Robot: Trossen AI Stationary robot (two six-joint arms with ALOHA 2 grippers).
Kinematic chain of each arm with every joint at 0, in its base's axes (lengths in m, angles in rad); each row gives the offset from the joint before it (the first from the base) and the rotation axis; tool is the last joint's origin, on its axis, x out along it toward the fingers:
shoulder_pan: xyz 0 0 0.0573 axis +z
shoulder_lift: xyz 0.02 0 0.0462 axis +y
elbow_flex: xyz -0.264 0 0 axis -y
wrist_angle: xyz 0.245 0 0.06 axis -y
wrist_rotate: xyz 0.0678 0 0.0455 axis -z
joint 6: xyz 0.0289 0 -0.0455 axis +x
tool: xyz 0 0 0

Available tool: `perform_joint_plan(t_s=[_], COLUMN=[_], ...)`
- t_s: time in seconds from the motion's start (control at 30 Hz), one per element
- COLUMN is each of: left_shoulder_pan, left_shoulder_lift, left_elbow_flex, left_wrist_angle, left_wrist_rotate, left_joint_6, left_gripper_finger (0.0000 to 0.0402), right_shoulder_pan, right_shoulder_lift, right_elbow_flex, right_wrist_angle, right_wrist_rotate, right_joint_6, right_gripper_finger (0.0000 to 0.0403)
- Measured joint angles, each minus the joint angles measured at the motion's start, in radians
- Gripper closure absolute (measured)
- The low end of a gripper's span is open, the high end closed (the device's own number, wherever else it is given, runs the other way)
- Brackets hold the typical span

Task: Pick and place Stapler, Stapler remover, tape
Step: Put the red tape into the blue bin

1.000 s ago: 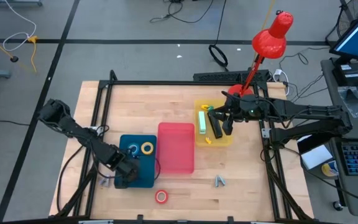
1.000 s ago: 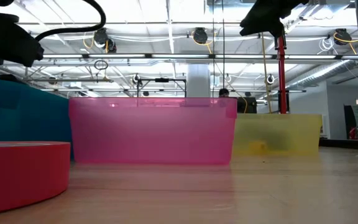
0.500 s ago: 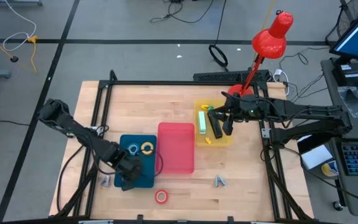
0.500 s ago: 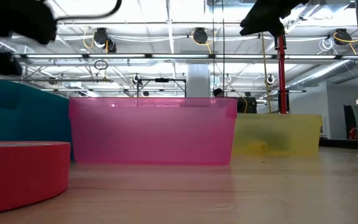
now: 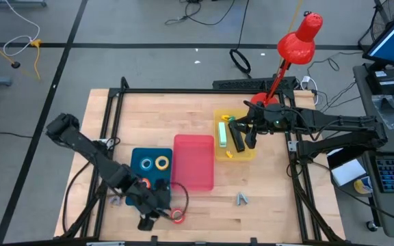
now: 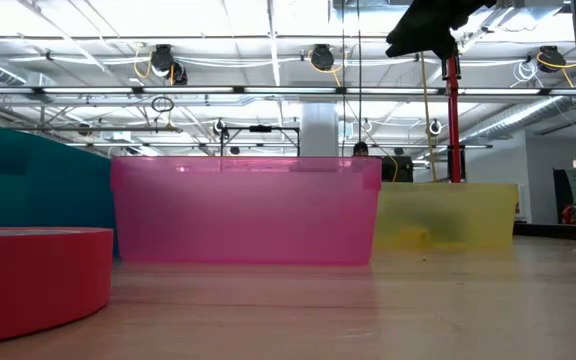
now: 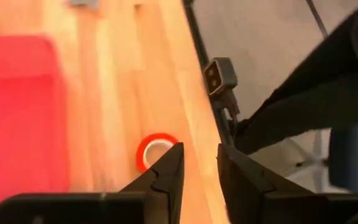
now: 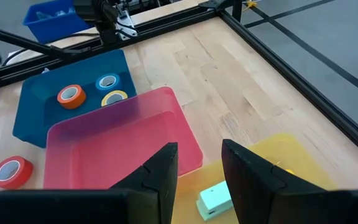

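The red-orange tape roll lies flat on the table near its near edge. My left gripper is open just left of it and touches nothing. Blue, yellow and orange tape rolls lie in the blue bin. A pale green stapler lies in the yellow bin. My right gripper hovers open over that bin. A small grey staple remover rests on the table.
The pink bin stands between the blue and yellow bins. A red desk lamp rises at the table's far right. Black frame rails run along the table's edges. Bare wood lies right of the red-orange roll.
My left gripper has moved from above the blue bin toward the table's near edge and rightward, ending beside the red-orange roll. The orange roll now shows in the blue bin where the gripper stood. The left arm has left the low view.
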Motion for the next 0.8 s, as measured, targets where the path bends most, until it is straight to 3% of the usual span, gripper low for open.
perform_joint_plan(t_s=[0.37,0.8], left_shoulder_pan=[0.026,-0.011], left_shoulder_lift=[0.223,0.309], left_elbow_flex=[0.023,0.023], left_wrist_angle=[0.028,0.058], left_wrist_rotate=[0.094,0.071], left_joint_6=[0.225,0.441], left_gripper_finger=[0.0325,0.0325], right_shoulder_pan=[0.0,0.0], right_shoulder_lift=[0.0,0.0], right_elbow_flex=[0.0,0.0], right_wrist_angle=[0.0,0.0], right_wrist_rotate=[0.0,0.003], right_joint_6=[0.006,-0.001], right_gripper_finger=[0.0287,0.0287])
